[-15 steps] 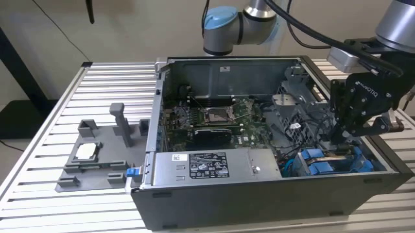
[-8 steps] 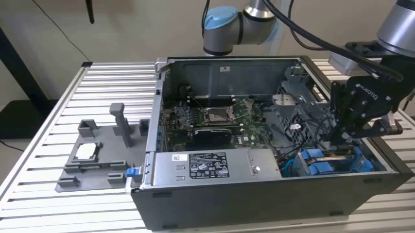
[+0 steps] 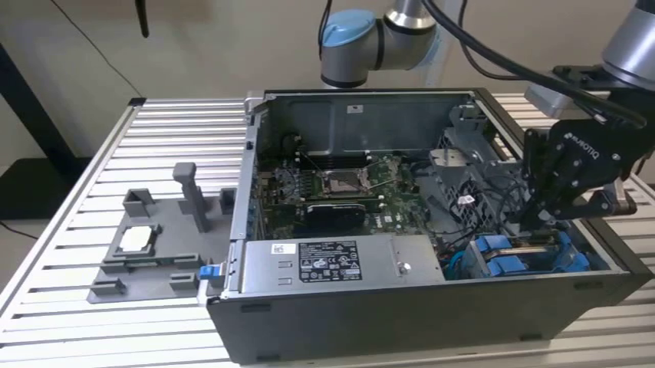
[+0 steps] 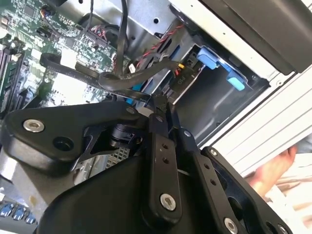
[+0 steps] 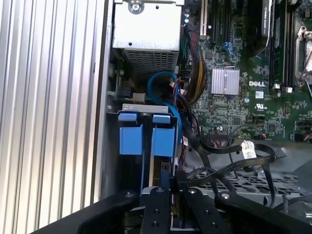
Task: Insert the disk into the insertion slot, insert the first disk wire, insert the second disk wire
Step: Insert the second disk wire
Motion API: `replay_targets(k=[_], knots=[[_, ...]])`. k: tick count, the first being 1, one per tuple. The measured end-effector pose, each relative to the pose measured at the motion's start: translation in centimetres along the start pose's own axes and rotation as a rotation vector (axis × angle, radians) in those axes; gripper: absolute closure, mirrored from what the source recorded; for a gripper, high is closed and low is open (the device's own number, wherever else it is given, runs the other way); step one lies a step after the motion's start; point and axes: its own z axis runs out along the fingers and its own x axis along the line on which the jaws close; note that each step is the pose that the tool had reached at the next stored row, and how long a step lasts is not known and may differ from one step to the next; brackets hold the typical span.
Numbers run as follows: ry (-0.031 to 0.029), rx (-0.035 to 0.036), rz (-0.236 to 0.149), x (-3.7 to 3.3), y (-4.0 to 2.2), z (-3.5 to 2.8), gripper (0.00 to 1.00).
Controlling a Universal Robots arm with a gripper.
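Disk [image 5: 163,143] stands on edge in its blue carrier inside the insertion slot [image 3: 524,247], at the computer case's [image 3: 409,322] front corner on the exterior view's right. It is probably rigid, fairly heavy and sensitive to knocks, so it is best held by the carrier's end tabs rather than its flat faces. The gripper [image 5: 163,187] hangs just above it with fingers drawn narrow; whether they pinch anything cannot be told. Room is tight, with the case wall on one side and loose black cables [image 5: 229,148] on the other.

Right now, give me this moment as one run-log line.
claw: at slot | disk: in slot, blue tabs showing | black wires: lying beside slot
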Motion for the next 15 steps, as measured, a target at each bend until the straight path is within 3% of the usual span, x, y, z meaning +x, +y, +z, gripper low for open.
replay_targets(k=[4, 15], knots=[[-0.0032, -0.0020, 0.000, 0.12, -0.37, 0.11, 0.84], [-0.0057, -0.0023, 0.018, 0.24, -0.50, 0.65, 0.84]])
